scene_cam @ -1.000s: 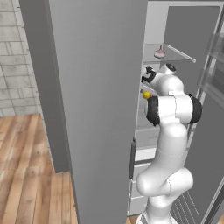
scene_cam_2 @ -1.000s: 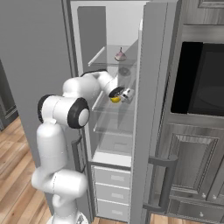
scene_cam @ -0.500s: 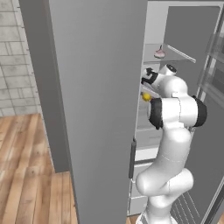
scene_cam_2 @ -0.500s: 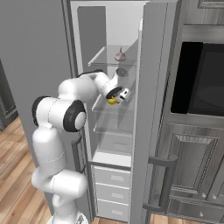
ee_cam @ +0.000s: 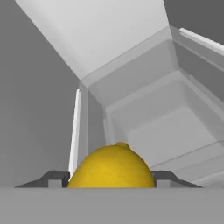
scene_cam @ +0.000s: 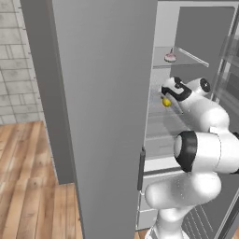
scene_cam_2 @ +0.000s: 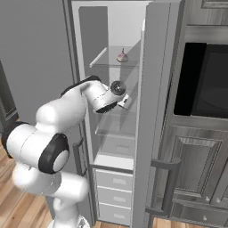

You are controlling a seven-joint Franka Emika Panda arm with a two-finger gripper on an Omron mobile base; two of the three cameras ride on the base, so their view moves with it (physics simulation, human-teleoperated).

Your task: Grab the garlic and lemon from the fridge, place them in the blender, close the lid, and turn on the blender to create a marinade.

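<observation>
Yellow lemon (ee_cam: 111, 166) sits clamped between the tool (ee_cam: 109, 179) fingers inside the fridge (scene_cam: 107, 93), above a glass shelf (scene_cam_2: 116, 129), so it can be carried out. Garlic (scene_cam_2: 122, 57) waits on the upper shelf. Door swung open for access.

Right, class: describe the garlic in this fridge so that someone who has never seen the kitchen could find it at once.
Start at the tall grey fridge, whose door stands open onto pale glass shelves. Look to the upper glass shelf, above the one where the robot's fingers grip the lemon. The garlic sits there alone: a small pinkish-white bulb with a pointed tip, unlike the round yellow lemon below.
</observation>
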